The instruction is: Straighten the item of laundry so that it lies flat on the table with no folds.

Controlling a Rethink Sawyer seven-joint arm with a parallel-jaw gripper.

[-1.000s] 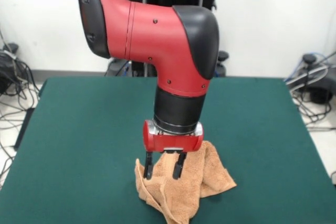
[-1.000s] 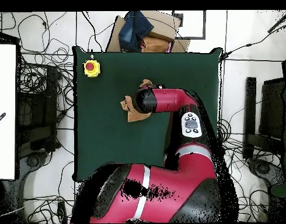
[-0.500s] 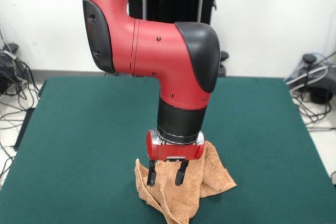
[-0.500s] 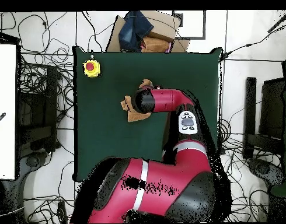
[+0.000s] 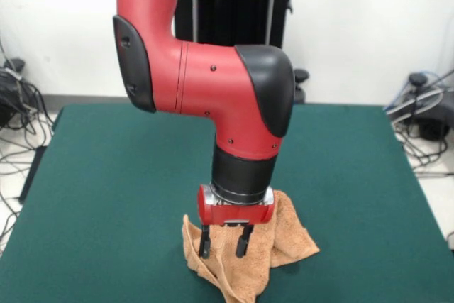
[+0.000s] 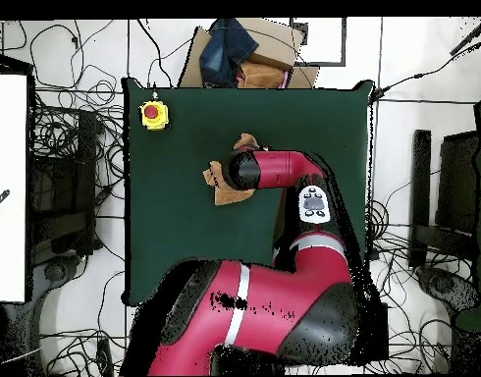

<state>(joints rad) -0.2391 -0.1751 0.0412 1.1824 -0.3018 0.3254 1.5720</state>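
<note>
Towel [image 5: 284, 235] still crumpled on table [image 5: 106, 175]; end effector [image 5: 225, 242], fingers apart, has descended onto it, grasp imminent.

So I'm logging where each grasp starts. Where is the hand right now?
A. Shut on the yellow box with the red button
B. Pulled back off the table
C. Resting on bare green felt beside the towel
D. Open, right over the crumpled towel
D: in the front view the hand has its two fingers spread apart, directly over the bunched towel on the table.
</note>
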